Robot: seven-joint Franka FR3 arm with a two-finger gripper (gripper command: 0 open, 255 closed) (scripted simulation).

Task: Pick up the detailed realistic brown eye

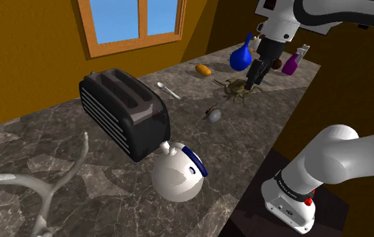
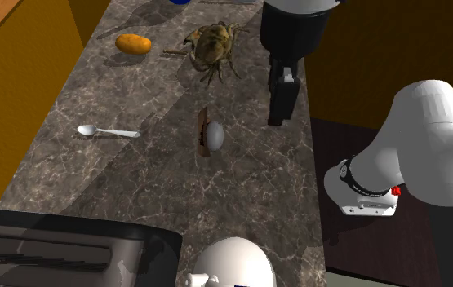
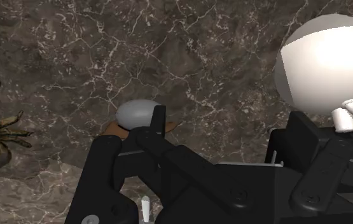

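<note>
**Inspector:** Shoulder view first. Where is the eye?

**Assistant:** The eye [image 1: 213, 114] lies on the dark marbled counter [image 1: 57, 148], in the stretch between the black toaster [image 1: 125, 114] and the crab [image 1: 236, 87]. It reads grey with a brown edge. The gripper [image 1: 253, 79] overlaps the crab in the picture, up and to that view's right of the eye and apart from it.

**Inspector:** Surroundings?

**Assistant:** A spoon [image 1: 168, 89], an orange lump [image 1: 203, 69], a blue flask [image 1: 242, 57] and a purple bottle [image 1: 292, 62] sit toward the far end. A white round pot [image 1: 177, 174] with a blue mark sits against the toaster's near end. A grey antler-shaped piece [image 1: 37, 192] lies at the lower left. The crab is the nearest thing to the eye on the gripper's side.

**Inspector:** Second exterior view.

**Assistant:** The eye sits between the spoon on that view's left and the gripper on its right. The crab is above it and the pot below. Its brown rim shows along its left side.

**Inspector:** Wrist view. State of the fingers?

**Assistant:** The fingers [image 3: 156, 146] stand apart, clasping nothing. The eye lies beyond one fingertip, which overlaps its edge in the picture, and it is not between the two. Contact cannot be told here. The crab is on one side of the eye and the pot on the other.
</note>
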